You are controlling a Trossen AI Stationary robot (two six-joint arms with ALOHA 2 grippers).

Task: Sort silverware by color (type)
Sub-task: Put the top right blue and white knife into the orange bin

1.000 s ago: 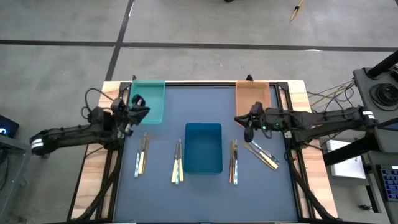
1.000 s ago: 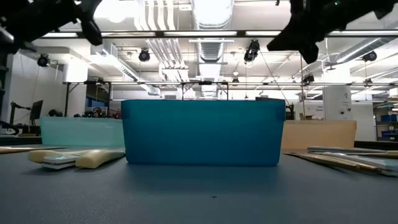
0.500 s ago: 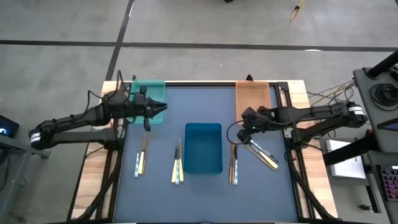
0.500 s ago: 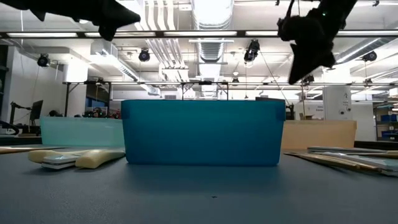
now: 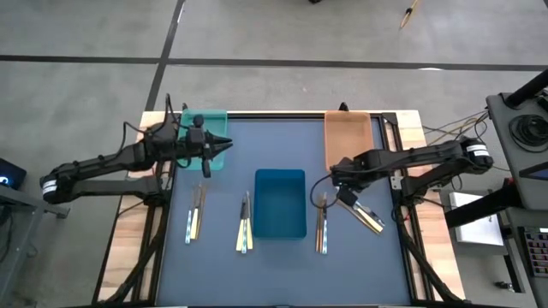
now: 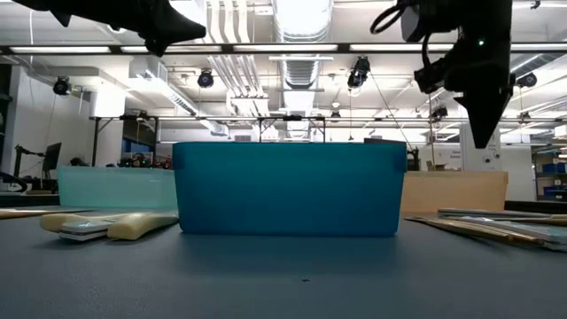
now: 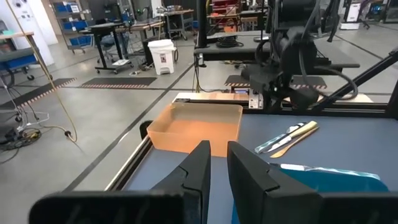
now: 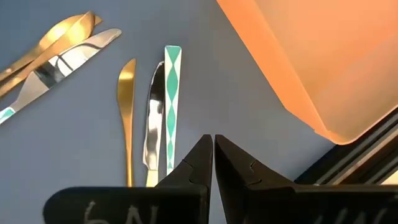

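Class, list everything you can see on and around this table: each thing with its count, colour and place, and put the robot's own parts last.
Teal tray: one, far left corner of the mat.
Blue tray: one, mat centre.
Orange tray: one, far right corner.
Silverware: four groups, some all gold, some with silver ends and pale or teal-and-white handles, on the mat: one far left, one left of the blue tray, one right of it, one further right. Exact count cannot be told.
Left tool: one, dark, over the teal tray, holding nothing.
Right tool: one, dark, shut, above the silverware right of the blue tray.
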